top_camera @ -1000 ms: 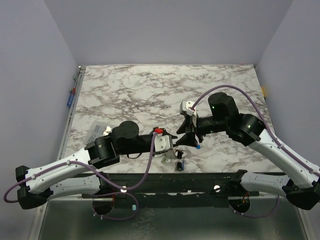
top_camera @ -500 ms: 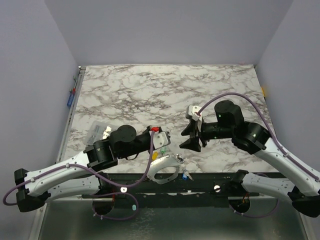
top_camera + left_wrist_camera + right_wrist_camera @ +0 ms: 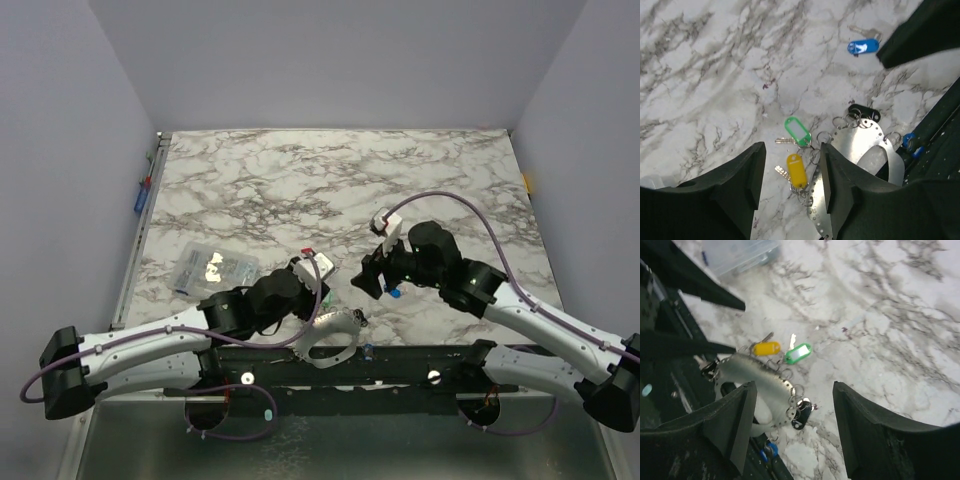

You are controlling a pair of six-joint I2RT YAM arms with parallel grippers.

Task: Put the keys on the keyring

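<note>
The keyring is a flat silvery perforated band in a loop, lying at the table's near edge and partly over the black rail. Small wire rings hang along the keyring. A yellow-tagged key and a green-tagged key lie at its left end, and a black tag at its far side. One blue-tagged key lies apart on the marble; another blue tag sits by the rail. My left gripper is open above the yellow tag. My right gripper is open above the keyring.
A clear plastic box lies on the marble table to the left of my left arm. The black frame rail runs along the near edge under the keyring. Purple-grey walls close in the table's left, back and right sides.
The keyring, first up between both grippers, now lies at the near edge. My left gripper shut, then opened and swung down over the keys. My right gripper opened wider and drew back slightly.
</note>
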